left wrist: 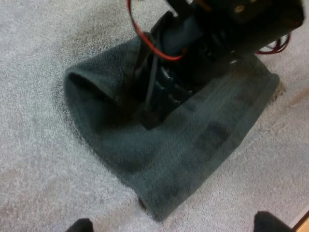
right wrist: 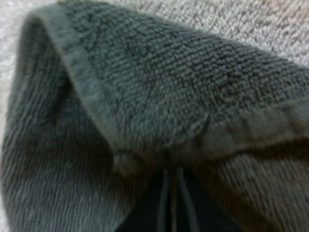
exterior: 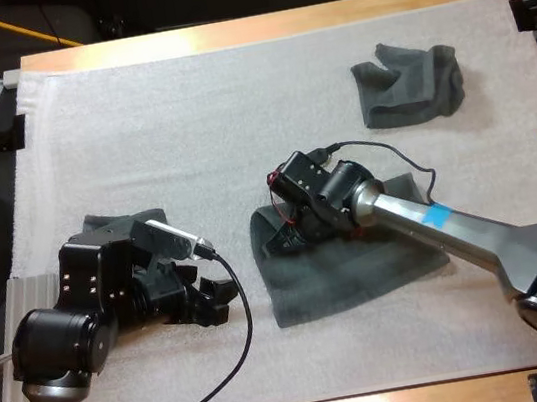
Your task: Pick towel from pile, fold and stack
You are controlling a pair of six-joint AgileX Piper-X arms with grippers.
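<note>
High view: right gripper [exterior: 279, 242] pinches the middle towel [exterior: 360, 270] at its edge.

Grey-green towel [exterior: 186, 122] lies under and around my right claw [exterior: 280, 243]; the wooden table [exterior: 272, 23] shows well beyond it.

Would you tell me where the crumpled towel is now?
High view: the crumpled towel lies far right on the mat, apart from the other towel under the right gripper.
</note>
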